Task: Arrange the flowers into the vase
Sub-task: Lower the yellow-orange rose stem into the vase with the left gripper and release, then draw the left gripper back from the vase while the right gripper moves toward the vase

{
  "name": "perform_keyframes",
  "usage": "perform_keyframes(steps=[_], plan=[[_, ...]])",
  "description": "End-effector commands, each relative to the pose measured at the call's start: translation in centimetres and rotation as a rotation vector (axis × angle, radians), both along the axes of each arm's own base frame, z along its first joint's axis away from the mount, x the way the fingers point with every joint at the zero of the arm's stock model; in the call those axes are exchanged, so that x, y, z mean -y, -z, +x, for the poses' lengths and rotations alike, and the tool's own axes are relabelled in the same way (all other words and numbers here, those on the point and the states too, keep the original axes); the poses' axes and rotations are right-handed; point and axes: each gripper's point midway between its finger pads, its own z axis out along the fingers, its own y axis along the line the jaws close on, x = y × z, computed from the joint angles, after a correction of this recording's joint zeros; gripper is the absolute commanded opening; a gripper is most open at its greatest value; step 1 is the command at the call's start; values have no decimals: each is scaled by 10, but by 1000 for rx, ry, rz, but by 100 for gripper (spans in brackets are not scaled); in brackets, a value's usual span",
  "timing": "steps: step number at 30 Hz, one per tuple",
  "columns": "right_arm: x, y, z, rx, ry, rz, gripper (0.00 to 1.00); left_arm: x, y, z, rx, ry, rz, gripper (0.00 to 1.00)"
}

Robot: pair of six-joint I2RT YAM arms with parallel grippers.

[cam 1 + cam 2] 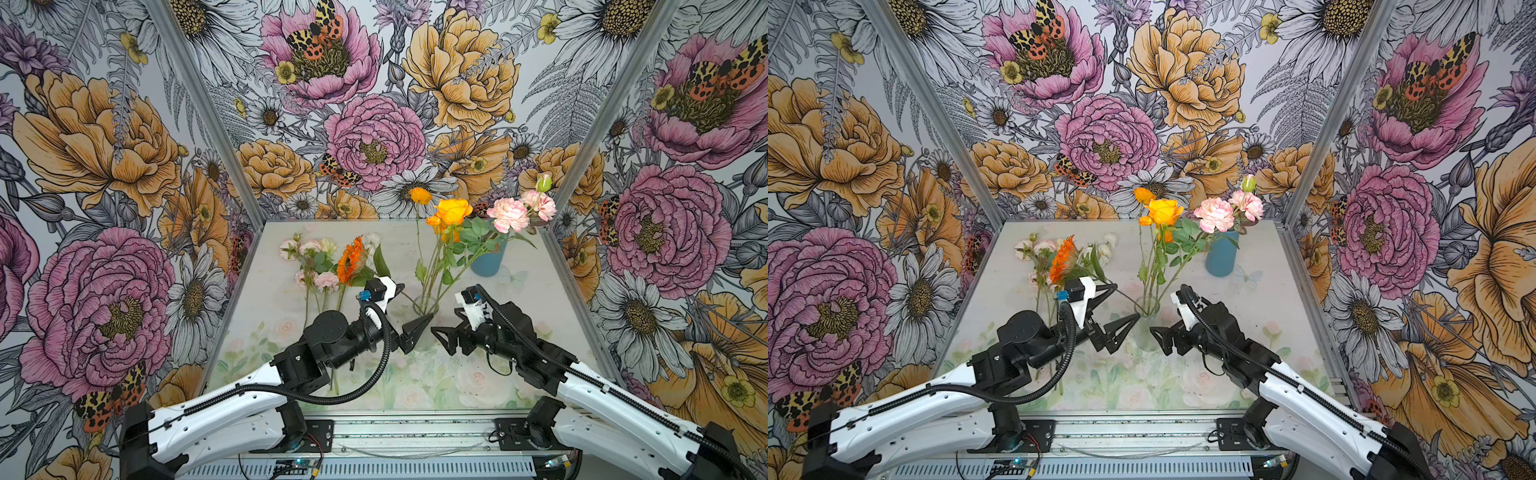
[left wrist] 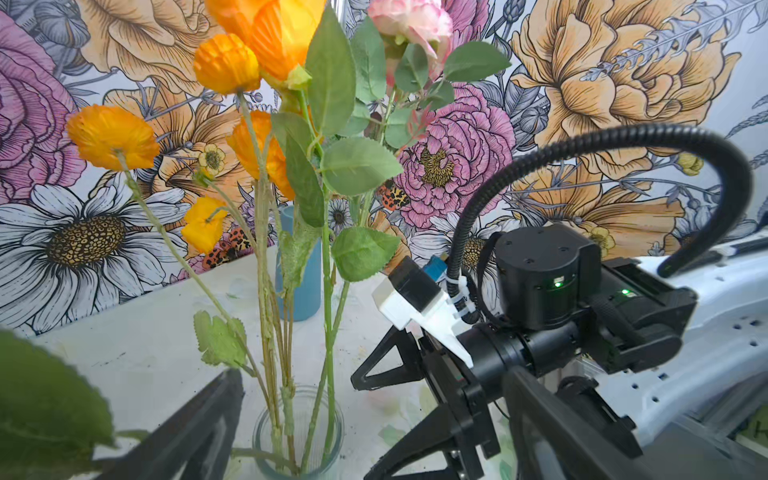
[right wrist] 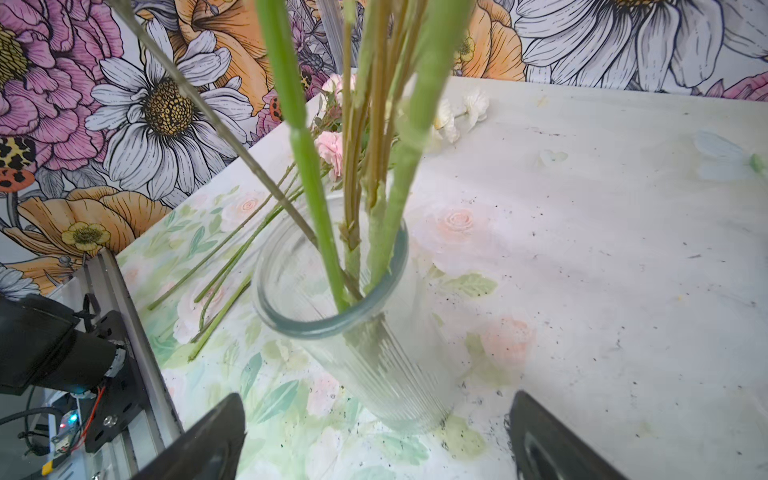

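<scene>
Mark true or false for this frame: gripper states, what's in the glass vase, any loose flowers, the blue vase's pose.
1. The left gripper and right gripper are both open, holding nothing. True.
2. The glass vase is empty. False: several stems stand in it.
3. Loose flowers lie on the table, on the left arm's side. True.
4. The blue vase lies tipped over. False: it stands upright at the back.
</scene>
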Motion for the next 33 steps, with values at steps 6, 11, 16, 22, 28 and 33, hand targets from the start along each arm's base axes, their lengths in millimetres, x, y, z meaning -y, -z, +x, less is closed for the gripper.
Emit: perform_keyframes(steps=[6, 11, 16, 22, 28, 33], plan=[[-19, -14, 18, 211, 0, 48, 99, -12, 67, -35, -289, 119, 247, 99], [-27, 0, 22, 260, 12, 15, 99, -16, 60, -32, -279, 95, 229, 99], [-29, 4, 27, 300, 31, 29, 99, -19, 59, -32, -286, 87, 252, 99], [-35, 5, 36, 345, 38, 23, 100, -18, 73, -30, -318, 89, 278, 99], [-39, 6, 46, 374, 60, 32, 100, -24, 72, -30, -322, 76, 265, 99], [-43, -3, 55, 404, 84, 43, 100, -26, 78, -29, -338, 77, 266, 99]])
